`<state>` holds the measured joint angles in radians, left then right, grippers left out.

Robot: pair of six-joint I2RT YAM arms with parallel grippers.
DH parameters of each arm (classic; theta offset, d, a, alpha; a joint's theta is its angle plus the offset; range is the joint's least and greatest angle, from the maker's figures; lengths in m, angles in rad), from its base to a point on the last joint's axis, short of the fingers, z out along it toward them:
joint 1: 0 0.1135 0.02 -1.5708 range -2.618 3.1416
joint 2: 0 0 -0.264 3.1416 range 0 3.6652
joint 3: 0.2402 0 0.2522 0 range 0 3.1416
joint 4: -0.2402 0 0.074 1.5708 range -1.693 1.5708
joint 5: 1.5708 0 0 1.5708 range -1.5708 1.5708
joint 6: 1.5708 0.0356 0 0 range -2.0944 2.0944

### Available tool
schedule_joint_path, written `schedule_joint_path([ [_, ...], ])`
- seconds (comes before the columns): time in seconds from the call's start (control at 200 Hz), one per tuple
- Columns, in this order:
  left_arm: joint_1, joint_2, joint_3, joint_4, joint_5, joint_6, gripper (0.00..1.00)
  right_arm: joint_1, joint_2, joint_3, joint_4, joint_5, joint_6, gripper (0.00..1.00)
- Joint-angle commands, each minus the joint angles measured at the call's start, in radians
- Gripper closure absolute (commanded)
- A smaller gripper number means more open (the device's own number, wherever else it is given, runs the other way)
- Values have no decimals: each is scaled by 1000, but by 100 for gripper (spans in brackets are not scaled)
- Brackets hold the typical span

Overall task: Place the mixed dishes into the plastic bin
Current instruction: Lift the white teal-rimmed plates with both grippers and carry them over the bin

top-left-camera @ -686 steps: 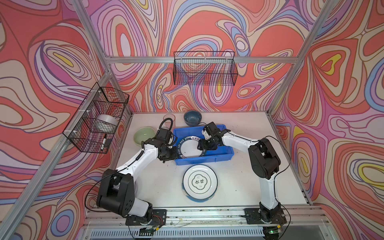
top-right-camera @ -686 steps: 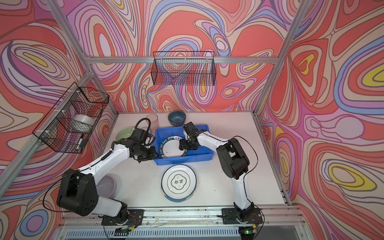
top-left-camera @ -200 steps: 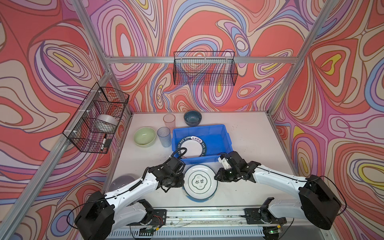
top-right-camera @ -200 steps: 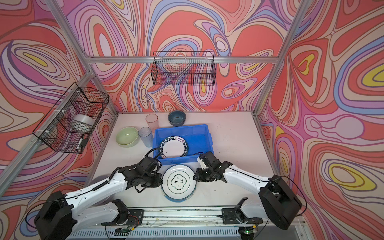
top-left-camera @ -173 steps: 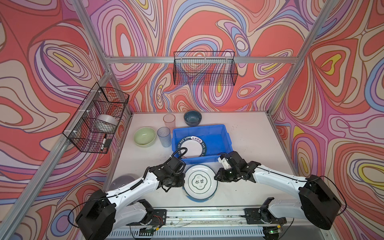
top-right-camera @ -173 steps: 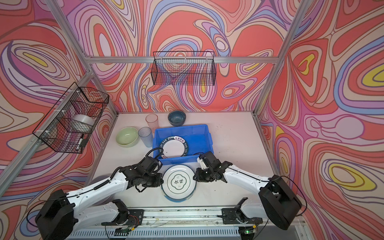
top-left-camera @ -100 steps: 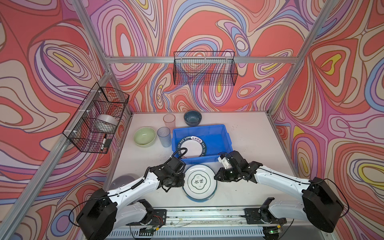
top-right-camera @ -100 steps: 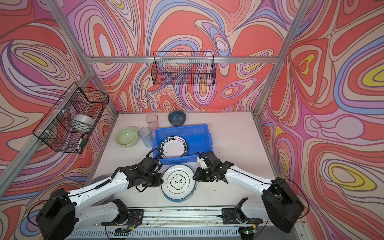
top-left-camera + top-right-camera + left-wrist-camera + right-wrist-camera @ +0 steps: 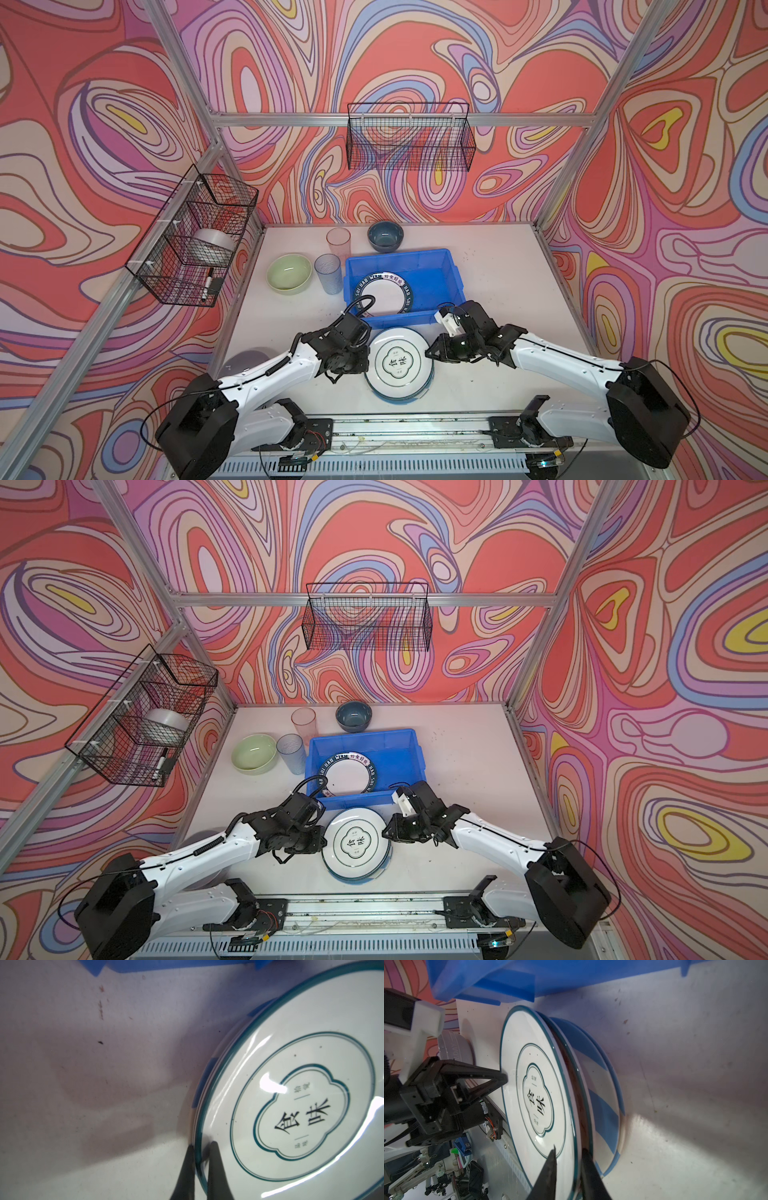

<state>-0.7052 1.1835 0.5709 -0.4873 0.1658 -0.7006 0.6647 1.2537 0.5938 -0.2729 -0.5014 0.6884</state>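
A green-rimmed lettered white plate [image 9: 401, 361] [image 9: 358, 840] tops a stack at the table's front, over another green-rimmed plate and blue-and-white striped plates [image 9: 602, 1109]. My left gripper [image 9: 368, 362] [image 9: 202, 1147] is shut on its left rim. My right gripper [image 9: 429, 356] [image 9: 569, 1150] is part open around its right rim, its lower finger under the plate. The blue plastic bin [image 9: 440, 270] behind holds one lettered plate [image 9: 384, 293]. A pale green bowl [image 9: 289, 273], dark blue-grey bowl [image 9: 385, 236], bluish tumbler [image 9: 328, 274] and pinkish tumbler [image 9: 338, 243] stand nearby.
A greyish-purple bowl lies at the front left beside my left arm. A black wire basket [image 9: 195, 241] with a white roll hangs on the left wall; another basket [image 9: 409, 141] hangs on the back wall. The bin's front wall stands just behind the stack.
Both arms have come from the bin to the front stack. Over the last second my left gripper closed on the top plate's rim, which shifted slightly.
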Motion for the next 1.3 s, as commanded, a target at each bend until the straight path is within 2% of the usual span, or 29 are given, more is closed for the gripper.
schedule_joint_path([
  [0.0, -8, 40, -20, 25, 45, 26, 97, 13, 11, -15, 121, -66, 20, 78],
  [0.155, -8, 33, -22, 40, 63, 27, 96, 13, 36, -16, 150, -60, 34, 79],
  [0.596, -8, -67, 24, -33, 45, 4, 86, 13, 14, 31, 65, -33, 12, 94],
  [0.766, -8, -129, 68, -120, 17, 2, 78, 13, -2, 41, 42, -33, 7, 100],
  [0.982, -1, -201, 160, -273, -57, 14, 65, 13, -19, 96, -12, -28, -12, 100],
  [1.117, 35, -236, 221, -355, -93, 42, 58, 13, -13, 162, -45, -41, -26, 100],
  [1.292, 173, -268, 258, -396, -70, 94, 49, 5, 21, 277, -105, -24, -59, 100],
])
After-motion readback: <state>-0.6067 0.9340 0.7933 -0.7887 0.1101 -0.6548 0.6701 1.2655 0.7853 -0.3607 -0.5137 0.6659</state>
